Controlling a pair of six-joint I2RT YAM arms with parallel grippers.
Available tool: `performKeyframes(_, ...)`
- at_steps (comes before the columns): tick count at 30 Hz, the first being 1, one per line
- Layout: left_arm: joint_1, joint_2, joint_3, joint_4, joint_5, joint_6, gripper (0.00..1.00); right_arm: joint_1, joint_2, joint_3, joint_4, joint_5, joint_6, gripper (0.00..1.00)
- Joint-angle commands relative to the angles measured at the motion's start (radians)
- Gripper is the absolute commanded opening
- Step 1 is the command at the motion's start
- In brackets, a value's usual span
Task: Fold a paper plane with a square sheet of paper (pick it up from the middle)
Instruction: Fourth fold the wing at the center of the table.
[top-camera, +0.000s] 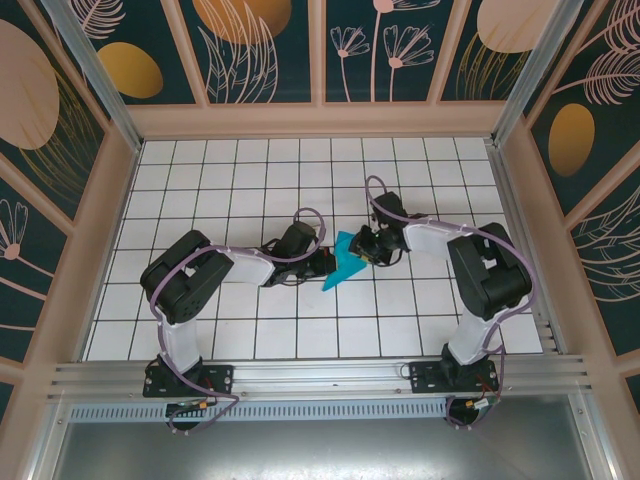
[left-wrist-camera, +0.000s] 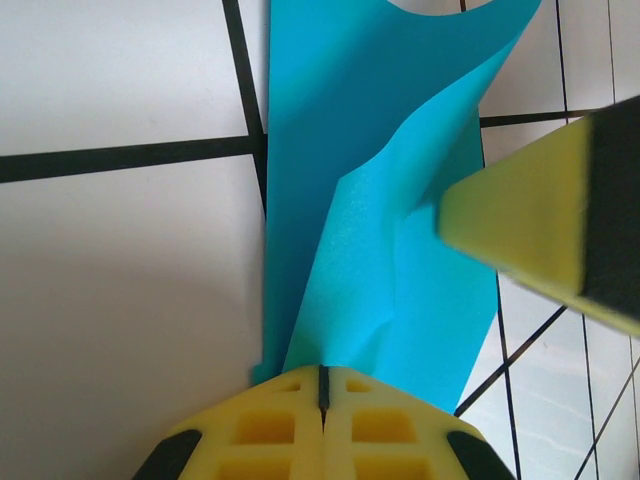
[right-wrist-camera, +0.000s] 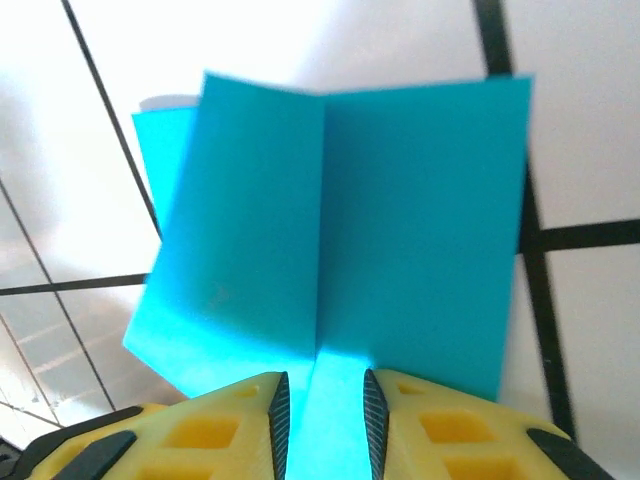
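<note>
The square sheet of paper (top-camera: 345, 262) is bright cyan-blue, folded into a creased shape, and sits mid-table between both arms. In the left wrist view my left gripper (left-wrist-camera: 323, 372) is shut on the near edge of the paper (left-wrist-camera: 400, 250), which buckles upward beyond the jaws. My left gripper (top-camera: 325, 266) meets the paper from the left. My right gripper (top-camera: 366, 250) meets it from the right. In the right wrist view my right gripper (right-wrist-camera: 320, 385) has its jaws apart, and the paper's (right-wrist-camera: 410, 220) centre crease runs into the gap. A right finger (left-wrist-camera: 520, 215) shows beside the sheet.
The white table with its black grid (top-camera: 250, 180) is fenced by low wooden walls (top-camera: 320, 120) at the back and sides. A metal rail (top-camera: 320, 375) runs along the near edge, where both arm bases are bolted.
</note>
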Motion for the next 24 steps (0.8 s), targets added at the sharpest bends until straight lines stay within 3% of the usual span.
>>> performKeyframes(1, -0.003, 0.038, -0.008, -0.088, 0.004, 0.037, 0.0, -0.014, -0.108, 0.016, 0.023, -0.042, -0.075, 0.28)
performKeyframes(5, -0.003, 0.032, -0.017, -0.08, 0.008, 0.056, 0.0, 0.003, -0.128, -0.004, 0.093, -0.103, -0.121, 0.09)
performKeyframes(9, -0.002, 0.026, -0.022, -0.08, 0.009, 0.067, 0.0, 0.035, -0.081, 0.001, 0.11, -0.118, -0.134, 0.0)
performKeyframes(24, -0.002, 0.015, -0.034, -0.078, 0.012, 0.059, 0.0, 0.078, 0.058, -0.001, 0.121, -0.114, -0.144, 0.0)
